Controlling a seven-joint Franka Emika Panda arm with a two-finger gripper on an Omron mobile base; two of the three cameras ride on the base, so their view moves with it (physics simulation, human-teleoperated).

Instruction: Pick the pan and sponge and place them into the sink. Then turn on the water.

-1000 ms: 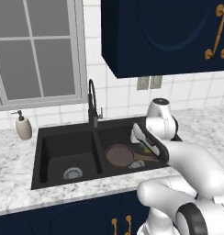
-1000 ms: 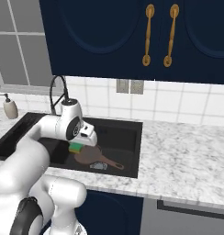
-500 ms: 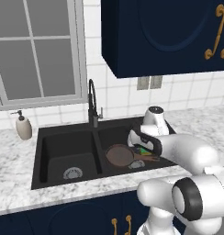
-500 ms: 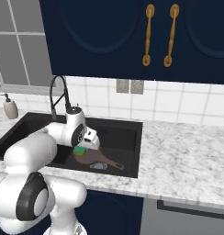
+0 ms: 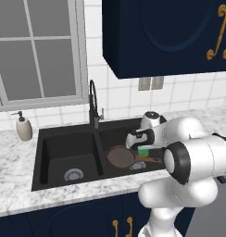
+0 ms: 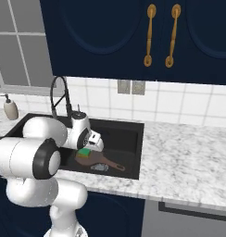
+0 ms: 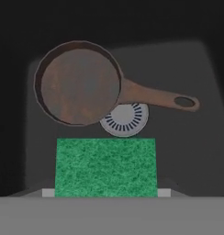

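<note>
the sponge (image 7: 106,167) was clamped in the claw (image 5: 143,151), green face up, hanging over the right basin of the sink (image 5: 50,139), so it wasn't in there yet. the pan (image 7: 79,82) was already down on the floor of that same basin, its rim overlapping the round silver drain (image 7: 127,121) and its long handle (image 7: 159,97) pointing off to one side. my worry from here: if the claw let go from that height, the sponge looked light enough to bounce or land half on the pan rim and sit tilted, though it should stay inside the basin either way. bigger risk, i thought, was the next bit, since the faucet (image 5: 93,102) stood right behind the divider, and its little side lever looked easy to miss or shove the wrong way with a bulky wrist swinging over. the left basin held nothing but its own drain (image 5: 73,174). the soap dispenser (image 5: 24,127) stood on the marble surface (image 5: 13,194) well left of the sink, out of the way.
</note>
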